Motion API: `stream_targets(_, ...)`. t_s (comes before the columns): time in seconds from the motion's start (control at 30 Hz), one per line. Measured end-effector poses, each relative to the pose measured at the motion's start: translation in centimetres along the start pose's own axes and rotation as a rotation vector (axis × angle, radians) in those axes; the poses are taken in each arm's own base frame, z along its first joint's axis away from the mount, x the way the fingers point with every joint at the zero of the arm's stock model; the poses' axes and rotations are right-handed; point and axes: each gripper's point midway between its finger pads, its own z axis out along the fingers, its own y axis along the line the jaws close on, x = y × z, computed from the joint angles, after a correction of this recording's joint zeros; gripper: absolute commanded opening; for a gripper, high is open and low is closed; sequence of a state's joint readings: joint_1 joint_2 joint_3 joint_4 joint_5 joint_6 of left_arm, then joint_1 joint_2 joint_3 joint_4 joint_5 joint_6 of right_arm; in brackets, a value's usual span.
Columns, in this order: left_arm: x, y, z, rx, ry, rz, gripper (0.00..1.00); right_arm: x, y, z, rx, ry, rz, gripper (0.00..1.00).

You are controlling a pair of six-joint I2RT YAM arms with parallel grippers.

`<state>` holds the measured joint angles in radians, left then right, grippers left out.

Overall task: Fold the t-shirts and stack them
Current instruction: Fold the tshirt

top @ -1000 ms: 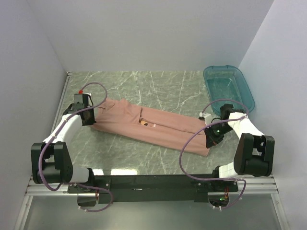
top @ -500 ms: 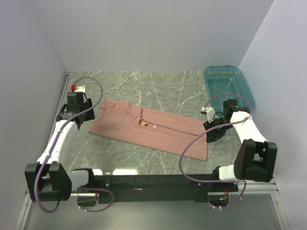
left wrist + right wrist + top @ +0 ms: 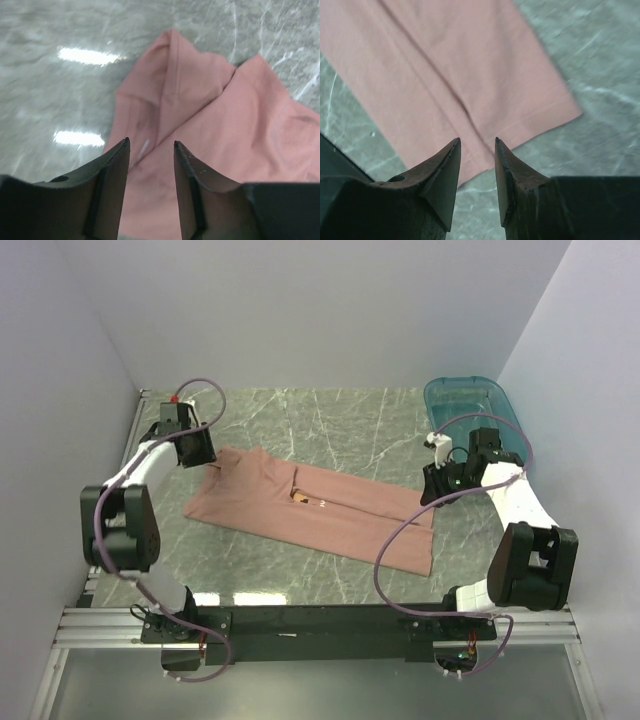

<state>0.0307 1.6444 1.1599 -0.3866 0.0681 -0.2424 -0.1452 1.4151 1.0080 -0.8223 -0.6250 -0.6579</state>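
Observation:
A salmon-pink t-shirt lies folded into a long strip across the marble table, running from upper left to lower right, with a small bit of print showing near its middle. My left gripper hovers over the strip's upper left end, open and empty; in the left wrist view the gripper has the folded cloth below it. My right gripper is above the strip's right end, open and empty; the right wrist view shows the gripper over the hem corner.
A teal plastic tub stands at the back right, just behind the right arm. White walls close in the table on three sides. The arm bases and a black rail run along the near edge.
Both grippers have opened and let go of the t-shirt's ends. The left arm has swung back and slightly to the right; the right gripper has lifted up and back from the hem.

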Motion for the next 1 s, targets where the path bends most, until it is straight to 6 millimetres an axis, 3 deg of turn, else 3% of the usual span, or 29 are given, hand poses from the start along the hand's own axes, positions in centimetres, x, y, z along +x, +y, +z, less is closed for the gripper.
stream_targets(0.13, -0.6, -0.9, 2.7, 0.043, 0.032, -0.035, 0.42, -1.4, -1.1, 0.2, 0.038, -0.037, 0.014, 0.40)
stream_targets(0.43, -3.4, -2.6, 6.9, 0.113, 0.044, -0.063, 0.41, -2.2, -1.7, 0.3, 0.065, -0.069, 0.040, 0.40)
stream_targets(0.6, -3.0, -2.8, 8.6, 0.124, 0.081, -0.074, 0.40, -2.0, -2.3, 0.6, 0.082, -0.056, 0.059, 0.40)
stream_targets(0.83, -2.1, -3.0, 9.4, 0.134, 0.114, -0.100, 0.34, -1.5, -2.7, 0.8, 0.097, -0.036, 0.083, 0.41)
stream_targets(1.0, -1.9, -3.1, 9.7, 0.135, 0.120, -0.128, 0.13, -1.5, -2.7, 0.8, 0.101, -0.035, 0.090, 0.41)
